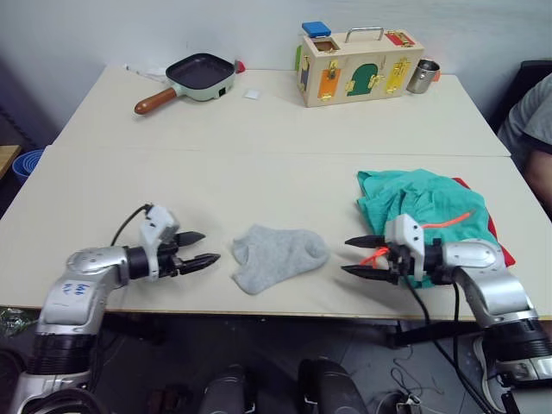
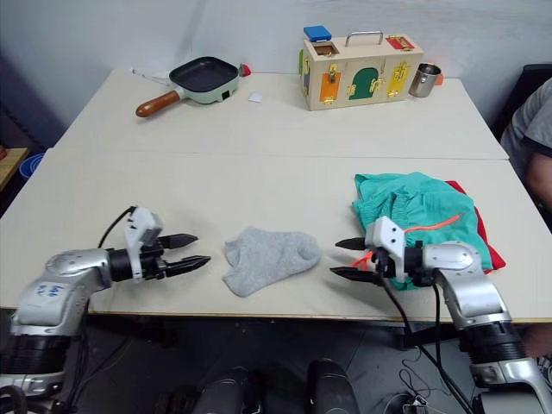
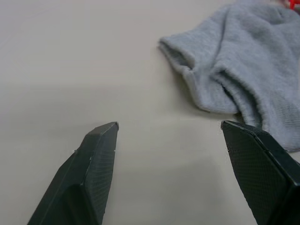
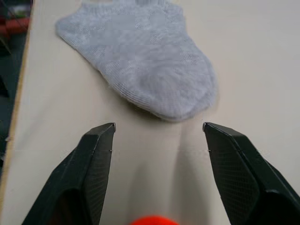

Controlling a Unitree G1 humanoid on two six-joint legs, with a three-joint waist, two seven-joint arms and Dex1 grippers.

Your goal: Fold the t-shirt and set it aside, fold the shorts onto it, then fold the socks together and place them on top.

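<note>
From the head views, the socks (image 1: pixel 279 255) were seen lying together near the table's (image 1: pixel 259 172) front edge, between the left gripper (image 1: pixel 198 249) and the right gripper (image 1: pixel 360 256). Right of the socks, the shorts (image 1: pixel 414 203) lay piled on the shirt (image 1: pixel 503 253), so those steps were judged done. In both wrist views, fingers were spread wide, nothing held; the socks remained to be placed.

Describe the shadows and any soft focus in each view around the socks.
Left eye view: even light, with a faint shadow under the socks. Left wrist view: the socks are sharp, and the open left gripper casts soft shadows on the table. Right wrist view: the orange blob at the bottom edge is blurred.
</note>
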